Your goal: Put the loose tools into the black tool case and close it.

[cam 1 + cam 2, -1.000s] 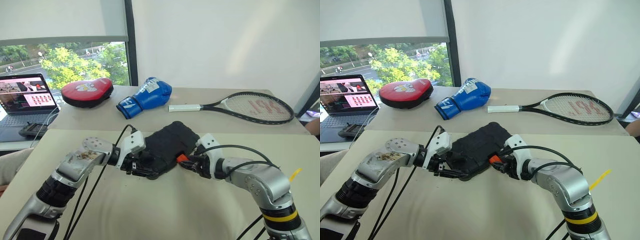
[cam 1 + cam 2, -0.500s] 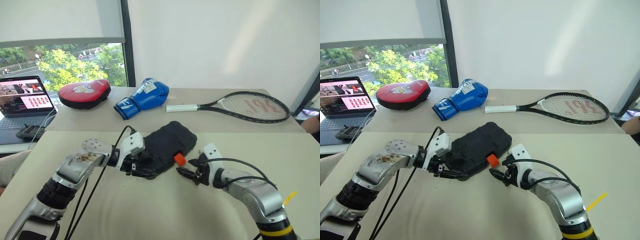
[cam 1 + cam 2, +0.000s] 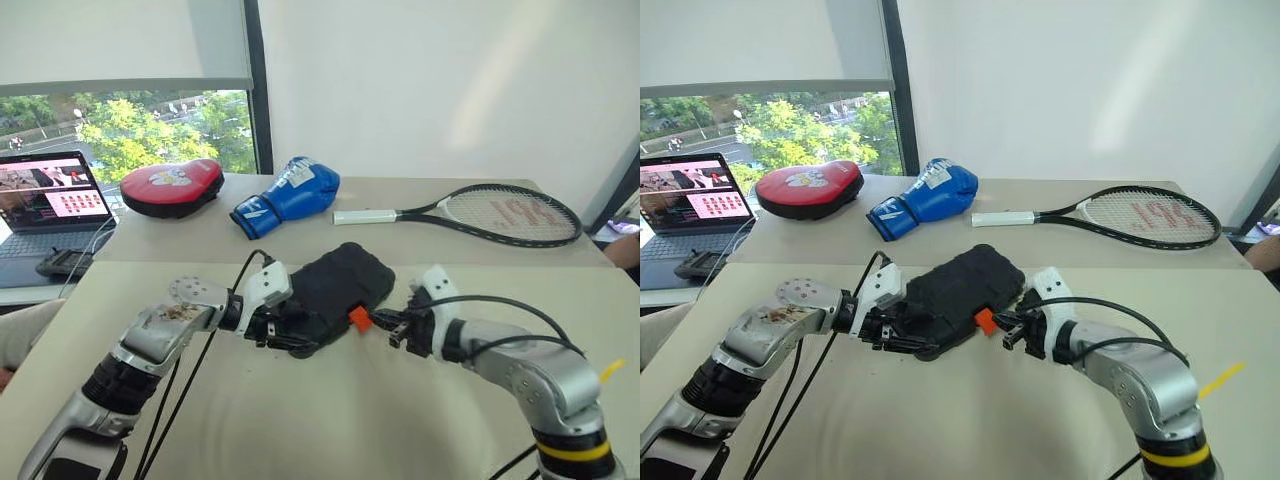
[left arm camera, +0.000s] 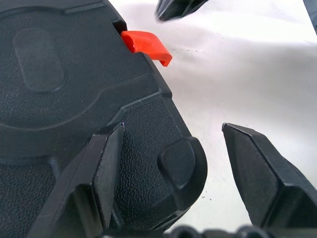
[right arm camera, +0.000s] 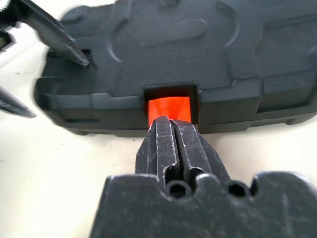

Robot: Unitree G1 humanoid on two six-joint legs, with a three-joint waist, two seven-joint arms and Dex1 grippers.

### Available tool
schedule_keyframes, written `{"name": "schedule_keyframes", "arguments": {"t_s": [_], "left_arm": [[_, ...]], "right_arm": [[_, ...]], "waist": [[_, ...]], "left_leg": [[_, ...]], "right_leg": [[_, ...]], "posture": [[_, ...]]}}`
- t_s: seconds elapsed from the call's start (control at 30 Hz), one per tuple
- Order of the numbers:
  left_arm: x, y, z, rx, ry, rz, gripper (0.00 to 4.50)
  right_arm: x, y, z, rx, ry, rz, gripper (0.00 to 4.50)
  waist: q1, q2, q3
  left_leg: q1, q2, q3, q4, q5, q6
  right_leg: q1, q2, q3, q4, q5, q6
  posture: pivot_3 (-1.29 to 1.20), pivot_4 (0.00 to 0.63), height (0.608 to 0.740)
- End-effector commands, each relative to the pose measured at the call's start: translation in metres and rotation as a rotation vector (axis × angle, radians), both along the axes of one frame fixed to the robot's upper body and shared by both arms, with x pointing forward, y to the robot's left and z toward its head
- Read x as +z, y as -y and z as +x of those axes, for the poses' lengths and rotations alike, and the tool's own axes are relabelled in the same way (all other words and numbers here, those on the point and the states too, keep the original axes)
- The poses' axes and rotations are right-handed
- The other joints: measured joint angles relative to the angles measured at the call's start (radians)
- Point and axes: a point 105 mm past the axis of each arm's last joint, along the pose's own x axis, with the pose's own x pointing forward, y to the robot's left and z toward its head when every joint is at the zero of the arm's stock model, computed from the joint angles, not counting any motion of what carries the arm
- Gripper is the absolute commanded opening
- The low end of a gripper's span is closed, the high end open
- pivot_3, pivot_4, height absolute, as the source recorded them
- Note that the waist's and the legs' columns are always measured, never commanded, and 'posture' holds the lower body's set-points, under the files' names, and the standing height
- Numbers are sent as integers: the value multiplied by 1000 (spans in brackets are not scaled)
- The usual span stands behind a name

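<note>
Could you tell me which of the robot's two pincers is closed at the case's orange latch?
The right pincer, its fingers pressed together at the orange latch. The left pincer straddles a corner of the black tool case, fingers spread.

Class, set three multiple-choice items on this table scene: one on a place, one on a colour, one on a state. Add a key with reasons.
1. The right gripper's tips are at:
A. the case's latch
B. the racket
C. the laptop

2. The latch is:
A. blue
B. orange
C. white

3. The black tool case is:
A. wide open
B. lying closed
C. standing on edge

Key: 1 A, the shut jaws meet the latch in the right wrist view; 2 B, it shows bright orange; 3 B, the lid lies down on the base.
</note>
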Motion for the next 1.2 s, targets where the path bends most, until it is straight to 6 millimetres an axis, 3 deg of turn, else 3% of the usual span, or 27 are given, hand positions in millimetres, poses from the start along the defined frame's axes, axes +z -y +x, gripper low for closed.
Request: {"name": "schedule_keyframes", "arguments": {"t_s": [0.03,0.27,0.47,0.53,0.6,0.63,0.67,0.77,1.03,1.2], "left_arm": [[-9,-4,2,32,-24,31,3412],[-8,-5,1,44,-18,28,3412],[-2,-3,-2,52,6,-30,3412],[12,0,0,85,96,-150,3412],[21,-3,-13,67,45,-295,3412],[24,-7,-15,99,25,-345,3652],[26,-13,-16,146,13,-388,3891],[22,-32,-23,232,42,-406,4500],[3,-86,-55,385,14,-352,4500],[-15,-108,-73,415,0,-241,4500]], "right_arm": [[-8,-15,13,23,-3,-27,12],[-4,-25,21,48,25,4,12],[11,-17,2,95,147,7,12],[27,-7,-9,79,260,32,12],[51,16,-19,-31,367,126,609],[57,21,-29,-15,409,125,698],[58,25,-40,-3,428,102,846],[58,37,-66,18,433,60,1883],[52,85,-115,-34,380,-90,4469],[46,98,-129,-44,326,-134,4469]], "waist": [[-1,0,0],[-8,0,0],[-9,0,0],[-8,0,0],[-5,0,0],[-2,0,0],[0,0,0],[8,0,0],[10,1,0],[11,2,1]], "left_leg": [[0,0,0,0,1,-1],[-1,0,0,0,1,-1],[-1,0,0,0,0,-1],[-1,0,0,-1,0,-1],[-1,0,0,-1,0,-1],[-2,0,0,-1,0,-1],[-3,1,-1,-1,0,-1],[-4,1,-1,-1,0,-1],[1,2,-1,-1,-4,4],[3,4,0,-2,-4,4]], "right_leg": [[0,0,0,0,0,0],[-1,0,0,1,0,0],[-1,0,0,0,0,0],[-1,0,0,0,0,0],[-1,-1,0,-1,0,0],[-2,-1,0,-1,0,1],[-2,-1,0,-1,0,1],[-3,-2,0,-2,0,1],[0,-3,1,-2,-1,0],[2,-3,1,-2,-3,-3]], "posture": [[0,150,740],[0,150,740],[0,150,740],[0,150,740],[0,150,740],[0,150,740],[0,150,740],[0,150,740],[0,150,740],[0,150,740]]}}
